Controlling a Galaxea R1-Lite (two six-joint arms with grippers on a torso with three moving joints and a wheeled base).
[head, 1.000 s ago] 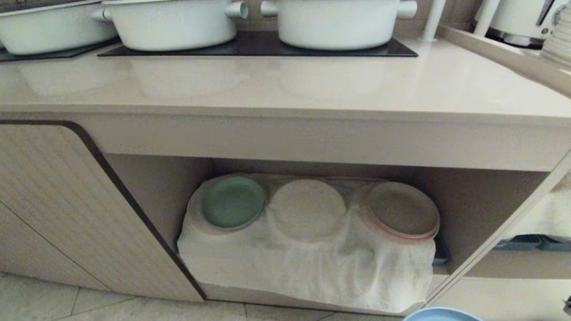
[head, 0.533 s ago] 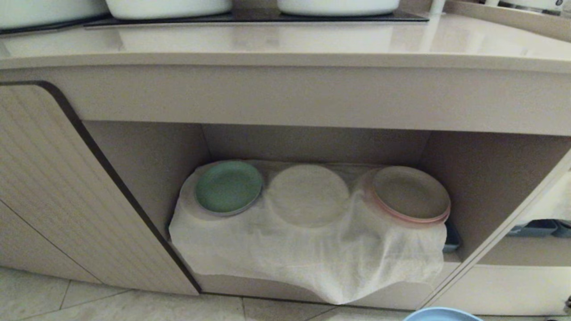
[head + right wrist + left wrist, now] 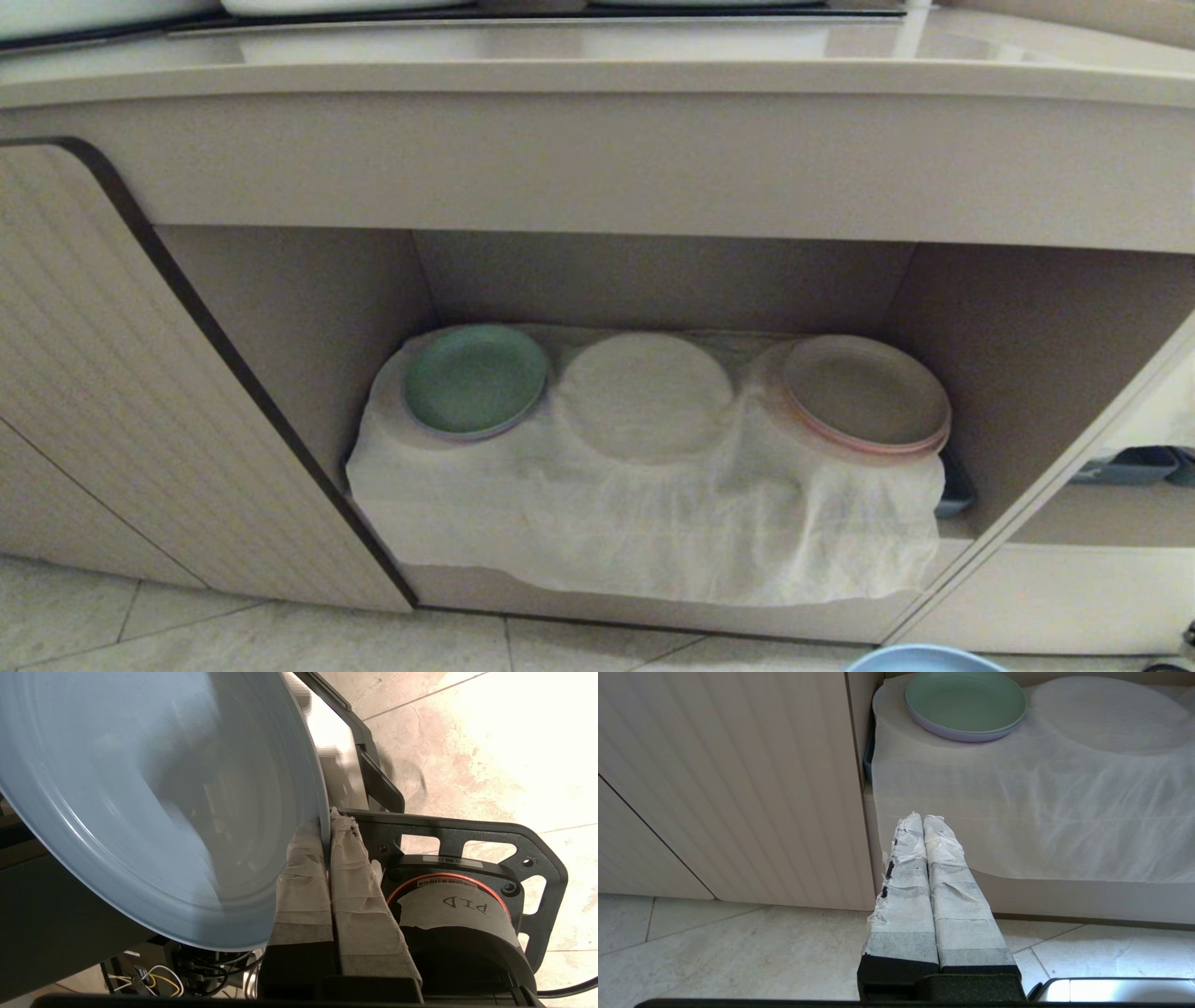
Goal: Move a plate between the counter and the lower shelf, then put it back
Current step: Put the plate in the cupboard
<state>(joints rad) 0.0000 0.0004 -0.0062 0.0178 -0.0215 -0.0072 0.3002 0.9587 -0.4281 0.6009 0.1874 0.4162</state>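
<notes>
The light blue plate (image 3: 140, 812) was held by its rim in the right gripper (image 3: 327, 826); the left gripper (image 3: 923, 820) was kept closed and empty near the lower shelf (image 3: 653, 271).

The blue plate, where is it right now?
The blue plate is pinched by its rim in the right gripper, low over the floor in front of the shelf; the head view shows only its edge, bottom right.

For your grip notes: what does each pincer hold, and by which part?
Right pincer clamps the light blue plate by its rim. Left pincer is shut, empty.
</notes>
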